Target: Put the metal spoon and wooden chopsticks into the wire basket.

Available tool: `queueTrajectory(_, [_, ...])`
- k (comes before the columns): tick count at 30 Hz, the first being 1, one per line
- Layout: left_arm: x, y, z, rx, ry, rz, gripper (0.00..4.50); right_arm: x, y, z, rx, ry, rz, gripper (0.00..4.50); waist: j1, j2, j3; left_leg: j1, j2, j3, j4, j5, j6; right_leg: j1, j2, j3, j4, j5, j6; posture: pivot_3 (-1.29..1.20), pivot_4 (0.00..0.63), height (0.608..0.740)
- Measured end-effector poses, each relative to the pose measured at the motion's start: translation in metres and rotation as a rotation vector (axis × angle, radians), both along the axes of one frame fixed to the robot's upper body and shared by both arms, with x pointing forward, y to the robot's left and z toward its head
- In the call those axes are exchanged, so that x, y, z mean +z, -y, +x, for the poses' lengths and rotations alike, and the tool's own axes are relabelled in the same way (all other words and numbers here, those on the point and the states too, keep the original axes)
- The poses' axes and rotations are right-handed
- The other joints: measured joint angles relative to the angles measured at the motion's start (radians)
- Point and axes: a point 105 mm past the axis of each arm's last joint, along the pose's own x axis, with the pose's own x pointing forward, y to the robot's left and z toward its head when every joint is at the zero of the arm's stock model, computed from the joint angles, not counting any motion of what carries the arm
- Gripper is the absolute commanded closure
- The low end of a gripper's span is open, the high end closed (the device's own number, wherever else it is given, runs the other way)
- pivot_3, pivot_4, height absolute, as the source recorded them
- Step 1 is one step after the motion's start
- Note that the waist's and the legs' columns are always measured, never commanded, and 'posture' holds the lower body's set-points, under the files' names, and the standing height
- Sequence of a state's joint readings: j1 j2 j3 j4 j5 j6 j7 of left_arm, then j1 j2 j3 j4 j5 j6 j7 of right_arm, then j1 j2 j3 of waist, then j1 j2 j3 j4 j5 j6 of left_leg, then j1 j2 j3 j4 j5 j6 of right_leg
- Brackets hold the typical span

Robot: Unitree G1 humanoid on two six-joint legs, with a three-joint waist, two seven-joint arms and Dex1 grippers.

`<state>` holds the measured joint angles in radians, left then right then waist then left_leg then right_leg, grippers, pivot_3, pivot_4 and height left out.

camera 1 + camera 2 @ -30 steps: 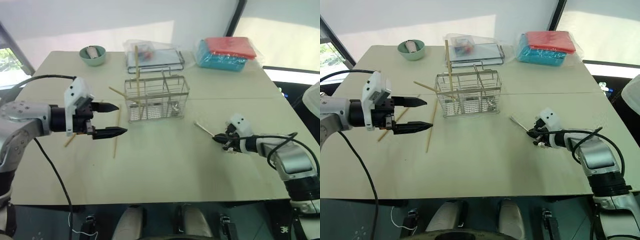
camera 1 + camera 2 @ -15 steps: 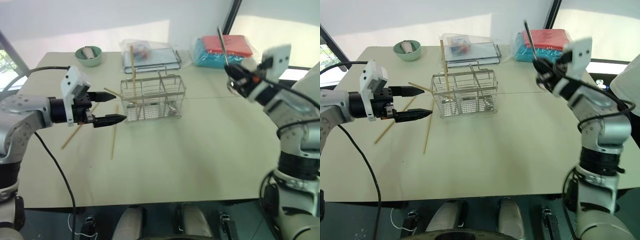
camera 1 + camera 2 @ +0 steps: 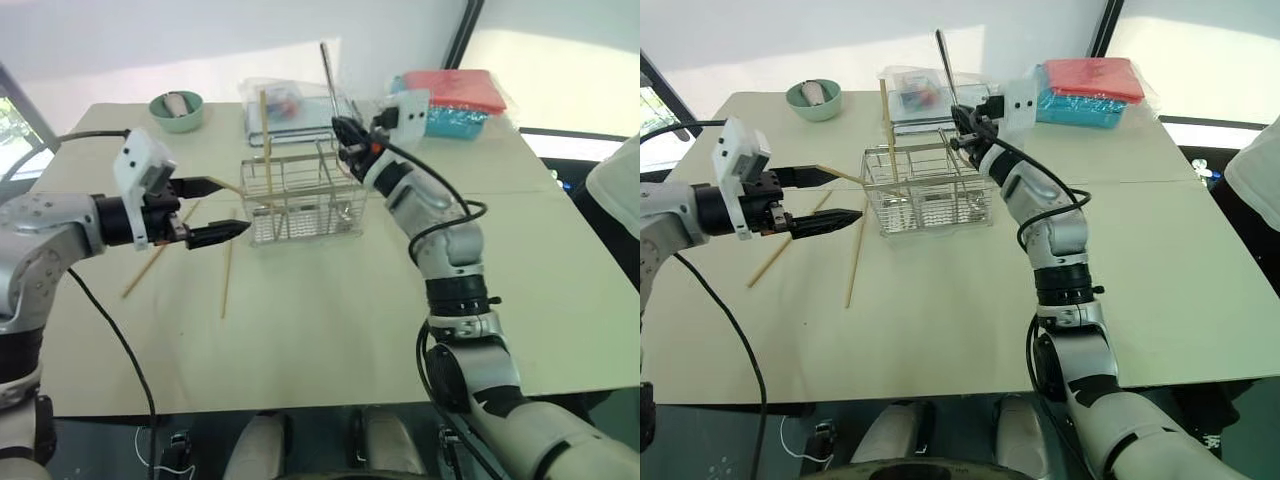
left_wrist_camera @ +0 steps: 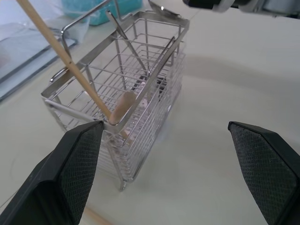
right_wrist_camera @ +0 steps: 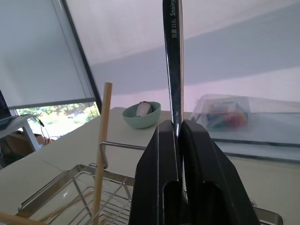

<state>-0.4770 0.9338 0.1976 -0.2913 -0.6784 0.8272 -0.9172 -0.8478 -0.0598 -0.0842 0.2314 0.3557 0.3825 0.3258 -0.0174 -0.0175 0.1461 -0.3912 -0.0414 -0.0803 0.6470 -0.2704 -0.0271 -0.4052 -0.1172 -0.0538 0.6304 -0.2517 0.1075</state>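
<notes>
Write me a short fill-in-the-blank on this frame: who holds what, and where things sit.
1. The right gripper is shut on the metal ____.
2. The left gripper, holding nothing, has its fingers ____.
3. One of the wooden chopsticks stands upright in the wire ____.
4. The green bowl sits at the table's far ____ corner.

Missing words: spoon; open; basket; left

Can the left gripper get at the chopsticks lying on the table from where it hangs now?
Probably yes. The left gripper is open and holds nothing, and the loose wooden chopsticks lie on bare table just beneath it, beside the wire basket, with nothing covering them.
</notes>
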Motion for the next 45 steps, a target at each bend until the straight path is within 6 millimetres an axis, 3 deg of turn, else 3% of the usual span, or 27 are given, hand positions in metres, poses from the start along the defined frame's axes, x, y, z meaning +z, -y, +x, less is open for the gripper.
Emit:
queueTrajectory(8, [0.003, -0.002, -0.006, 0.030, 0.010, -0.011, 0.00, -0.006, -0.017, 0.010, -0.004, 0.024, 0.048, 4.48, -0.004, 0.002, 0.001, 0.001, 0.001, 0.000, 0.000, 0.001, -0.001, 0.000, 0.001, 0.000, 0.001, 0.000, 0.000, 0.00, 0.150, 0.667])
queueTrajectory(11, [0.006, -0.004, -0.007, 0.043, 0.020, -0.011, 0.00, -0.010, -0.018, 0.013, -0.007, 0.015, 0.068, 3.43, -0.003, 0.003, 0.002, 0.001, 0.000, 0.000, 0.000, 0.001, -0.001, 0.000, 0.001, 0.000, 0.000, 0.000, 0.000, 0.00, 0.150, 0.667])
queueTrajectory(18, [0.009, -0.004, -0.005, 0.045, 0.017, -0.020, 0.00, -0.009, -0.011, 0.015, -0.045, 0.032, 0.081, 0.04, -0.004, 0.003, 0.002, 0.001, 0.000, 0.000, 0.000, 0.001, -0.001, 0.000, 0.001, 0.000, 0.001, 0.000, 0.000, 0.00, 0.150, 0.667])
queueTrajectory(21, [0.013, -0.004, -0.004, 0.045, 0.026, -0.024, 0.00, -0.006, -0.004, 0.015, -0.064, 0.041, 0.078, 0.04, -0.003, 0.003, 0.002, 0.001, 0.000, 0.000, 0.000, 0.001, -0.001, 0.000, 0.001, 0.000, 0.001, 0.000, 0.000, 0.00, 0.150, 0.667])
queueTrajectory(29, [0.011, -0.007, 0.001, 0.062, 0.015, -0.038, 0.00, 0.017, 0.040, 0.004, -0.142, 0.109, 0.045, 0.04, -0.002, 0.002, 0.001, 0.000, 0.000, 0.000, 0.000, 0.001, -0.001, 0.000, 0.001, 0.000, 0.000, 0.000, 0.000, 0.00, 0.150, 0.667])
queueTrajectory(32, [0.012, -0.016, 0.008, 0.115, 0.016, -0.048, 0.00, 0.047, 0.056, -0.015, -0.093, 0.197, 0.007, 0.04, 0.000, 0.001, 0.001, 0.000, 0.000, 0.000, 0.000, 0.001, -0.001, 0.000, 0.001, 0.000, 0.000, 0.000, 0.000, 0.00, 0.150, 0.667])
queueTrajectory(35, [0.013, -0.034, 0.020, 0.202, 0.022, -0.058, 0.00, 0.071, 0.069, -0.050, 0.033, 0.292, -0.110, 0.04, 0.003, -0.001, 0.000, 0.000, 0.000, 0.000, 0.000, 0.000, 0.000, 0.002, 0.001, 0.000, 0.000, 0.000, 0.000, 0.00, 0.150, 0.667])
queueTrajectory(41, [0.015, -0.073, 0.043, 0.366, -0.009, -0.045, 0.00, 0.052, 0.084, -0.099, 0.299, 0.225, -0.359, 0.04, 0.005, -0.002, 0.000, 0.001, 0.001, 0.001, 0.000, 0.000, 0.000, 0.006, 0.000, -0.001, -0.003, 0.000, 0.000, 0.00, 0.150, 0.667])
queueTrajectory(45, [0.003, -0.094, 0.061, 0.427, -0.064, 0.028, 0.00, 0.036, 0.090, -0.123, 0.425, 0.155, -0.443, 0.04, 0.007, -0.004, -0.001, 0.001, 0.001, 0.001, 0.000, 0.000, 0.000, 0.007, 0.000, -0.001, -0.004, 0.000, 0.000, 0.00, 0.150, 0.667])
